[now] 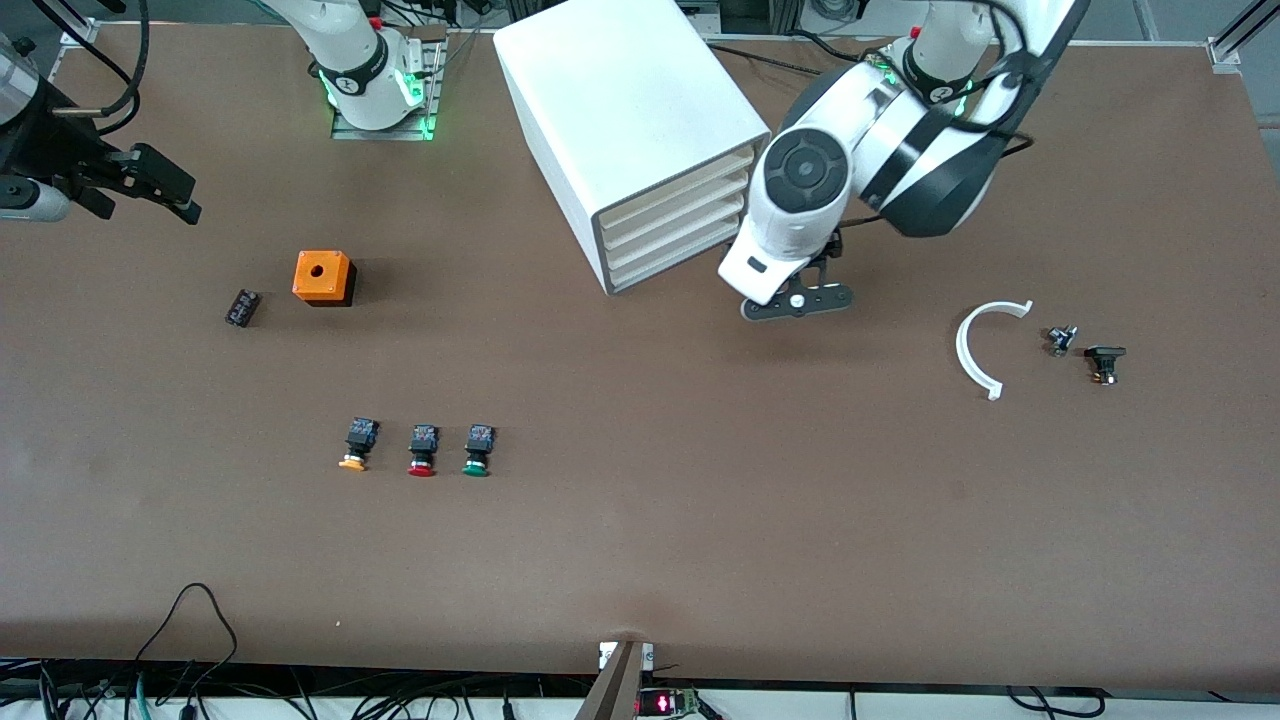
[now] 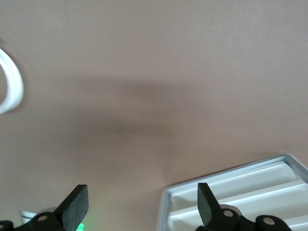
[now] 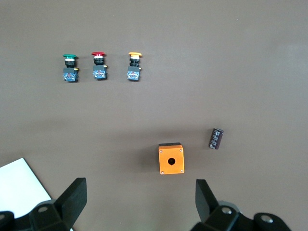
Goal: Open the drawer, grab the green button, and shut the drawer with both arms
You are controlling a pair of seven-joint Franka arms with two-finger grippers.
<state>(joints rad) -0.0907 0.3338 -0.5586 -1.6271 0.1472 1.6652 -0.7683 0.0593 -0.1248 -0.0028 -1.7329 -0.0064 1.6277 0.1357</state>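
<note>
Brown table (image 1: 640, 560) holds everything. On it, between the two arm bases, stands a big white box cabinet (image 1: 620, 110) with four drawers stacked one above another. All four are pushed in. The drawer (image 1: 672, 250) for the job is one of the lower ones, and its cream front faces toward the left arm's end.

The left pincer (image 1: 797, 302) hangs well above the table, just beside the drawer fronts. Its two black fingers (image 2: 74, 204) stand wide apart and hold nothing.

The right pincer (image 1: 150, 185) is up over the right arm's end of the table. Its fingers (image 3: 72, 197) are spread wide too, with nothing in them. That arm waits.

Three little buttons lie in a row, nearer the front camera than the cabinet. The button (image 1: 477, 449) with the green cap is the one nearest the middle of the table. Beside it is the red button (image 1: 423, 450), then the orange button (image 1: 357, 444).

An orange box (image 1: 323, 277) with a hole on top sits near a small black part (image 1: 242, 307). A white curved piece (image 1: 985, 345) and two small dark parts (image 1: 1085, 350) lie toward the left arm's end.
</note>
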